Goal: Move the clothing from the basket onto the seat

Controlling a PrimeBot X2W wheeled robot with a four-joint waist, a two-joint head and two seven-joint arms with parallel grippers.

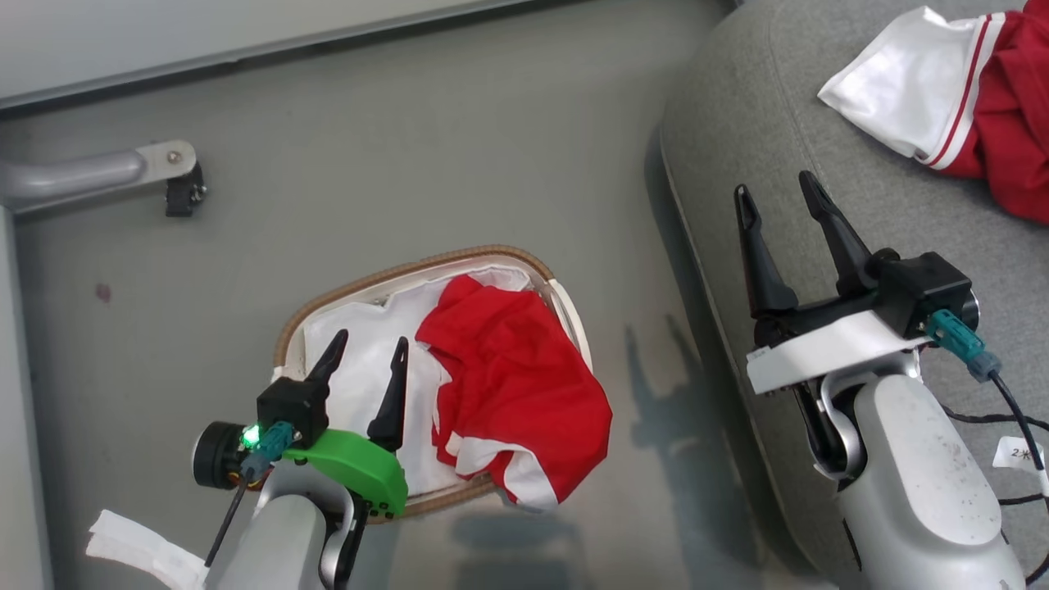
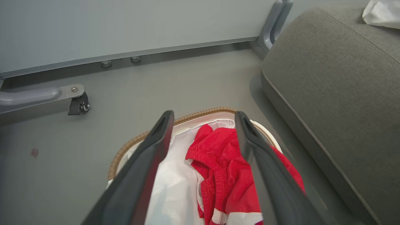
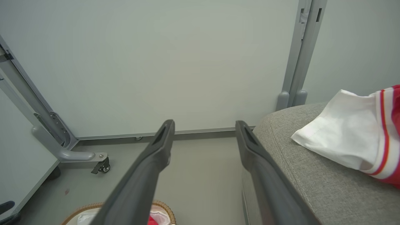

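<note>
One red garment (image 1: 512,385) with white panels lies bunched in the right half of the basket (image 1: 361,287), spilling over its near right rim. In the left wrist view that red garment (image 2: 225,175) sits between the fingers, over the white liner (image 2: 175,187). My left gripper (image 1: 370,344) hovers open above the liner at the basket's left side, empty. A second red and white garment (image 1: 951,90) rests on the grey seat (image 1: 778,123) at the upper right. My right gripper (image 1: 774,192) is open and empty over the seat's left edge, short of the garment (image 3: 350,147).
A grey metal leg with a caster (image 1: 182,190) stands on the floor at the left. A wall panel with its base rail (image 2: 131,56) runs along the back. Cables (image 1: 1008,410) trail by the right arm. Bare grey floor (image 1: 410,164) lies between basket and seat.
</note>
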